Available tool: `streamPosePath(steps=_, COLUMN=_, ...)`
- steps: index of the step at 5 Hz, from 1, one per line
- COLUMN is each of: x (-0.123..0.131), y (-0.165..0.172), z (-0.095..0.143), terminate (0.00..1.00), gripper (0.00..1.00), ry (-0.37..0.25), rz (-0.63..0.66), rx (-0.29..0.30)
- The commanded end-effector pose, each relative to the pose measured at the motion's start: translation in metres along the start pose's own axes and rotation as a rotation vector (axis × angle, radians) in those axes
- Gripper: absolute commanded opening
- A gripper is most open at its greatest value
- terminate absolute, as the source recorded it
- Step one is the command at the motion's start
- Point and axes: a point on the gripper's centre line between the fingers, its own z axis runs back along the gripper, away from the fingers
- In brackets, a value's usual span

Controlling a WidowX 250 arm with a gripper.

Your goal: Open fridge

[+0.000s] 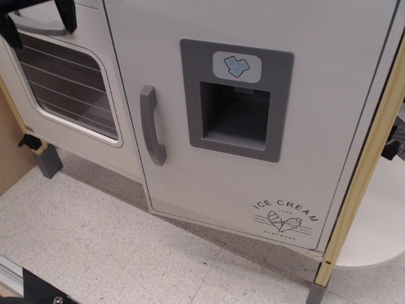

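In the single camera view, the fridge (253, 120) is filling most of the picture, its tall white door standing slightly ajar, with the lower left corner swinging out a little over the floor (95, 247). A grey upright handle (150, 125) is sitting near the door's left edge, with nothing touching it. To the right of the handle, a grey recessed panel (237, 98) is showing a small ice-cube sticker (236, 66) above its dark hollow. Near the bottom right of the door, the "ICE CREAM" print (286, 220) is showing with two small cones drawn under it.

The gripper (38, 16) is showing only as two black fingers (65, 12) at the top left corner, well apart from the fridge handle. The fingers are standing apart, one on either side of a grey horizontal bar, the oven handle (39, 26), but whether they are touching it is not clear, since most of the hand is cut off by the frame edge.

Below that bar, the oven door (66, 82) with its dark window is standing just left of the fridge. A pale wooden post (364, 171) is running down the right side of the fridge, and a white rounded shelf (373, 234) is lying beyond it.
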Motion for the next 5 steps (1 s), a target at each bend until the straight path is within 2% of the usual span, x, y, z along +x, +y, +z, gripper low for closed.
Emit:
streamPosePath(steps=1, x=0.007, y=-0.026, z=0.012, terminate=0.0, gripper=1.0, ry=-0.045, rz=0.039, rx=-0.03)
streamPosePath(steps=2, x=0.006, y=-0.04, z=0.007, terminate=0.0, gripper=1.0, ry=-0.025, rz=0.002, rx=-0.014)
streamPosePath(steps=3, x=-0.011, y=-0.037, z=0.012, terminate=0.0, gripper=1.0, ry=-0.026, rz=-0.11, rx=-0.03)
streamPosePath(steps=5, x=-0.04, y=0.003, z=0.029, terminate=0.0, gripper=1.0, ry=0.012, rz=-0.29, rx=-0.047)
